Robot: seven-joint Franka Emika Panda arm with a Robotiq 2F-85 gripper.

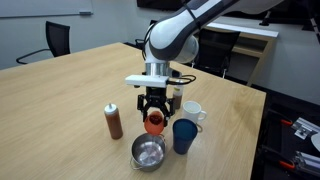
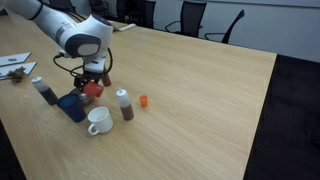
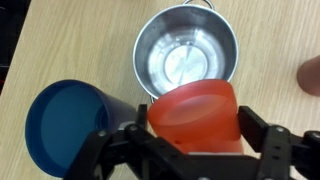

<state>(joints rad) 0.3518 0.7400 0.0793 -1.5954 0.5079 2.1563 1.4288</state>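
Carry step, likely: claw (image 3: 190, 140) clamped on orange cup (image 3: 195, 108) by steel bowl (image 3: 187, 60). Any lowering must clear the blue cup (image 3: 68, 125) just beside.

1. Wrist view: the gripper (image 3: 192, 128) hides the red cup's (image 3: 195, 100) lower part.
2. The bottom edge cuts off the blue cup (image 3: 62, 125), and the top edge clips the bowl (image 3: 185, 60).
3. The right edge crops a reddish thing (image 3: 312, 75).
4. In an exterior view, an orange bit (image 2: 143, 100) is too small to identify.
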